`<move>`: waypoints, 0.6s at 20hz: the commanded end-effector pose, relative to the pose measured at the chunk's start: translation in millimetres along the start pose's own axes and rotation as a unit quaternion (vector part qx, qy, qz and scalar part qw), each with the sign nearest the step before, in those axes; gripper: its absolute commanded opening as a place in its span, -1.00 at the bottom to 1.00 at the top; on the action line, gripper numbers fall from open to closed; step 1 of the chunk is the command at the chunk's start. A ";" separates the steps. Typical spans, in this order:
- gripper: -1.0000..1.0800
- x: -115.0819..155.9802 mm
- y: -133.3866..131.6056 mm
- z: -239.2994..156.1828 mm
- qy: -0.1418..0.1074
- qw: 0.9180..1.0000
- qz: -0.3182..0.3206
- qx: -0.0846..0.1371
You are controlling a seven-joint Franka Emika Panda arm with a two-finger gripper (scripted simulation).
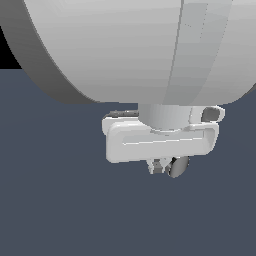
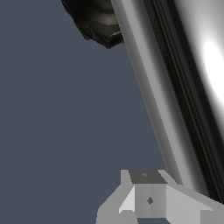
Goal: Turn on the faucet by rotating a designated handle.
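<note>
- Robot arm (image 1: 130, 45): a large white curved link fills the upper part of the exterior view, nearest the camera, with a dark shaded edge on the exterior view's left.
- Wrist and hand body (image 1: 160, 142): a white rounded block hangs below a short cylindrical neck under the big link; a small grey-faced knob sits at its upper corner on the exterior view's right.
- Fingers (image 1: 159, 166): small grey-white tips poke out just beneath the hand body in the exterior view. In the wrist view only one light grey finger (image 2: 148, 199) shows clearly, and its partner is out of frame, so I cannot tell whether they stand wide, narrow or closed on anything.
- Handle (image 2: 175, 87): a shiny silver-grey cylindrical bar with dark streaks and a bright highlight, running slantwise across the wrist view and passing just beside the visible finger; whether they touch cannot be told. In the exterior view a rounded grey end (image 1: 178, 166) peeks out beside the fingertips, under the hand body.
- Faucet (image 2: 98, 22): a black, lumpy, ridged part lies at the far end of the bar, partly cut off by the picture edge.
- Counter (image 1: 50, 200): a plain dark blue-grey surface beneath everything.
</note>
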State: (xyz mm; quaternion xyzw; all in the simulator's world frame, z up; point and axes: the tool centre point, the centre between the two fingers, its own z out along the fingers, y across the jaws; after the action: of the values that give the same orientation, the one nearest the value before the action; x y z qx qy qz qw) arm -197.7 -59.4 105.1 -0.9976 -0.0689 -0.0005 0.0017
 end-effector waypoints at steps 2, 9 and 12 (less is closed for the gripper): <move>-1.00 7.3 13.7 3.9 -0.001 1.000 -0.007 -0.002; -1.00 9.9 42.6 4.0 -0.001 1.000 -0.007 -0.002; -1.00 11.1 54.8 4.1 -0.001 1.000 -0.007 -0.002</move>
State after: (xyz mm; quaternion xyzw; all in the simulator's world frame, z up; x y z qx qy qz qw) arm -180.7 -105.8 104.9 -0.9972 -0.0743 -0.0034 0.0001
